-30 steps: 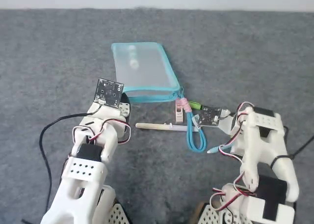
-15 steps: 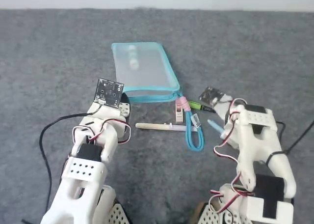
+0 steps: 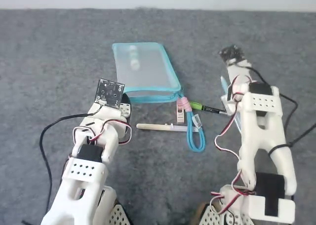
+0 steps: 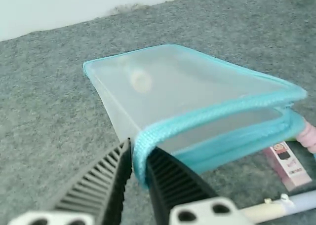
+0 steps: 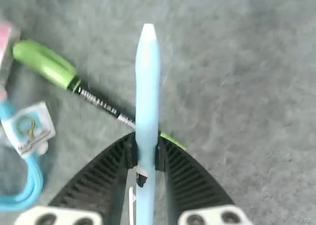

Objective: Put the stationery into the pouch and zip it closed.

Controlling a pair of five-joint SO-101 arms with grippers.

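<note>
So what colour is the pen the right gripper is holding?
Light blue; the pen shows best in the right wrist view.

— How is the left arm [image 3: 89, 156] sitting?
— It is angling forward from its base with the wrist held low. The left gripper [image 4: 139, 155] is pinching the rim of the pouch [image 4: 187, 92], with its jaws nearly touching.
— And the right arm [image 3: 259, 121]?
— It is stretching forward, farther out than the left, and the wrist is tipping downward. The right gripper [image 5: 146, 148] is clamping a light blue pen [image 5: 147, 77], which is sticking straight out past the fingertips.
</note>
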